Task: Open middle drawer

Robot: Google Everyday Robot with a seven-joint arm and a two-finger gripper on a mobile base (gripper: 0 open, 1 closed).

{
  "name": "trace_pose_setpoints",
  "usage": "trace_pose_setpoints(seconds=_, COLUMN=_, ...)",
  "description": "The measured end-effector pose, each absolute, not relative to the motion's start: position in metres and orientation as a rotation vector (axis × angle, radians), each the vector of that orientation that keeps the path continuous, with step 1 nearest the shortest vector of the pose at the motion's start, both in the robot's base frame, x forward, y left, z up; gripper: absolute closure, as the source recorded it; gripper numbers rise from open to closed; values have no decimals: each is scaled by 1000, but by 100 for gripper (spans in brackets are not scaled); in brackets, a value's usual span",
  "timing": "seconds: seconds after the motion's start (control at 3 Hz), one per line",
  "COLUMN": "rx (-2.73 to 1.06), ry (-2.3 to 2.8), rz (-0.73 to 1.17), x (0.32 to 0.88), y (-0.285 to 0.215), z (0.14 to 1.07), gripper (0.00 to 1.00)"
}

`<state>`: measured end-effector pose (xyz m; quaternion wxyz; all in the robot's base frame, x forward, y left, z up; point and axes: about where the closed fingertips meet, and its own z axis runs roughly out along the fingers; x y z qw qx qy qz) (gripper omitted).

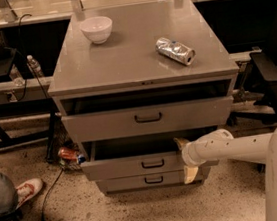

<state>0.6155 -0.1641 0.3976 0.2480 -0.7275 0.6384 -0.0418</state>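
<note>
The grey cabinet (139,57) has three drawer fronts. The middle drawer (135,166), a low front with a small dark centre handle (152,164), stands pulled out a little, with a dark gap showing above its front. My gripper (185,158) is at the right end of that front, to the right of the handle. Its cream fingers are spread apart, one at the drawer's top edge (181,141) and one below the front (190,174). My white arm (234,148) reaches in from the right.
The taller top drawer (147,120) is also slightly out, and the narrow bottom drawer (152,180) is in. A white bowl (97,29) and a crushed silver can (175,50) lie on the cabinet top. A red item in a wire basket and a person's shoe (27,189) are on the floor at the left.
</note>
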Motion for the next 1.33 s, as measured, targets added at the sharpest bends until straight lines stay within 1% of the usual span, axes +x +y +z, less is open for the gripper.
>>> trace_pose_setpoints(seconds=0.33, rx=-1935, ry=1789, rz=-120, x=607, y=-183, z=401, gripper=25)
trace_pose_setpoints(seconds=0.67, rx=-1893, ry=1811, rz=-113, x=597, y=-196, z=406, gripper=47)
trace_pose_setpoints(seconds=1.33, rx=-1849, ry=1853, rz=-37, x=570, y=-204, z=403, gripper=95)
